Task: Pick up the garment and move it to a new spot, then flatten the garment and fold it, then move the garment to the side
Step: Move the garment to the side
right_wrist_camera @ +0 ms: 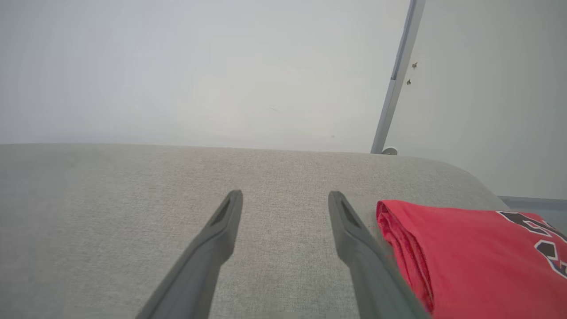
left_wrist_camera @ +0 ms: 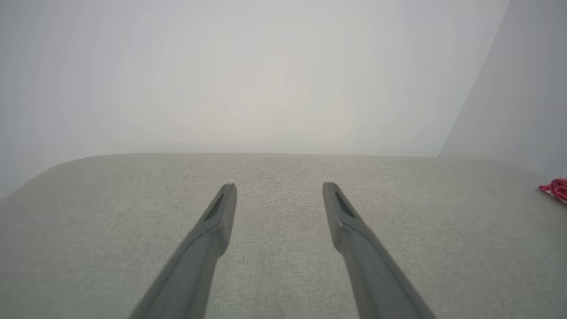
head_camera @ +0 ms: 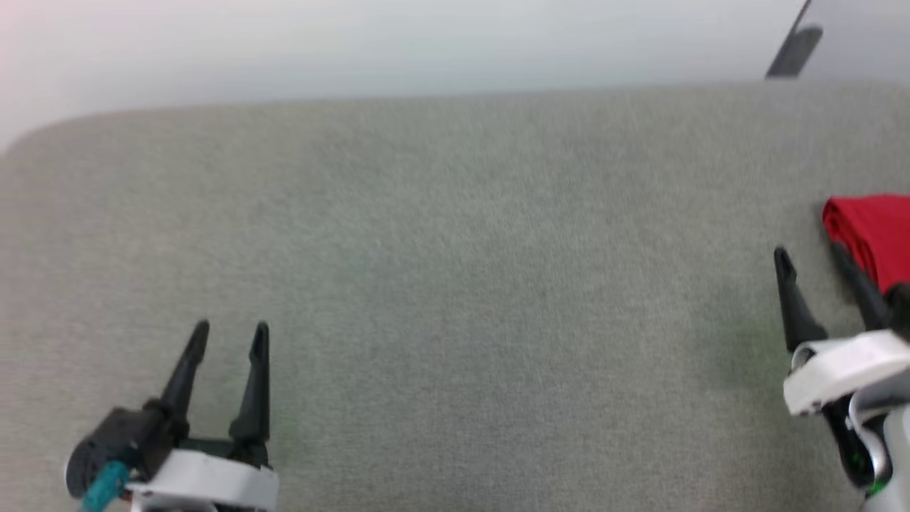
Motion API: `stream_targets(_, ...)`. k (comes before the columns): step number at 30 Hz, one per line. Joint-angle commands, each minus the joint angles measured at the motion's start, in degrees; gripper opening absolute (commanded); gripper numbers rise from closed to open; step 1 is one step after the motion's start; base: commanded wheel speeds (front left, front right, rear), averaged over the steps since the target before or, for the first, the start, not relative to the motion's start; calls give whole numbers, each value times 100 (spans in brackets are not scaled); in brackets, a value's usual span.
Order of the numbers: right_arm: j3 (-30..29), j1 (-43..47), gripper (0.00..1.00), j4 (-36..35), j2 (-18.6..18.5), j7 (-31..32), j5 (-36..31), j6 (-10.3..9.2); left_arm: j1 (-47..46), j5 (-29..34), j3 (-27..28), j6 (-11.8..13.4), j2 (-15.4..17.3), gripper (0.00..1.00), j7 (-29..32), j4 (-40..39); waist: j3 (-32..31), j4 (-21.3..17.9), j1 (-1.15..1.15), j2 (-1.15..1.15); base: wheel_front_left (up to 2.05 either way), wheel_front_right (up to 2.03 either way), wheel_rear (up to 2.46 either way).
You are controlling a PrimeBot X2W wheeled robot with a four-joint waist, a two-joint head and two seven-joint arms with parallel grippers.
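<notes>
Two dark, long-fingered grippers are poised over a grey fabric-covered worktop (head_camera: 455,249) with rounded corners. The left gripper (head_camera: 232,327) sits near the front left corner, fingers spread and empty. The right gripper (head_camera: 810,250) is near the right edge, also spread and empty. A folded red jersey garment (head_camera: 871,227) with black-and-white lettering lies at the right edge, just beside the right gripper's outer finger.

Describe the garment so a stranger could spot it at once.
Start with the wide grey fabric surface and follow it to its right edge. There, just beside the right gripper, lies the garment, folded into a neat stack. Its bright red cloth and black-and-white block lettering stand out against the plain grey.
</notes>
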Motion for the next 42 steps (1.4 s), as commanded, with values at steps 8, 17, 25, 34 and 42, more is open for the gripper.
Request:
stream_targets(8,102,784,100,-430,-21,-37,331,-12,490,38,59,14,-184,100,3,19,-933,370,0,0,0,0,0)
stream_targets(17,-274,1414,100,-929,72,-188,495,-12,765,5,134,14,-213,100,3,-13,-1085,436,0,0,0,0,0)
stream_targets(25,-433,1910,100,-1372,189,-107,538,-12,1041,3,250,14,-284,100,3,-236,-1108,362,0,0,0,0,0)
stream_targets(34,-783,2364,100,-1867,297,-5,489,-11,1385,65,370,14,-369,100,3,-524,-1109,337,0,0,0,0,0)
stream_targets(42,-909,2496,100,-2121,420,93,418,-11,1390,72,349,14,-341,100,3,-545,-1092,338,0,0,0,0,0)
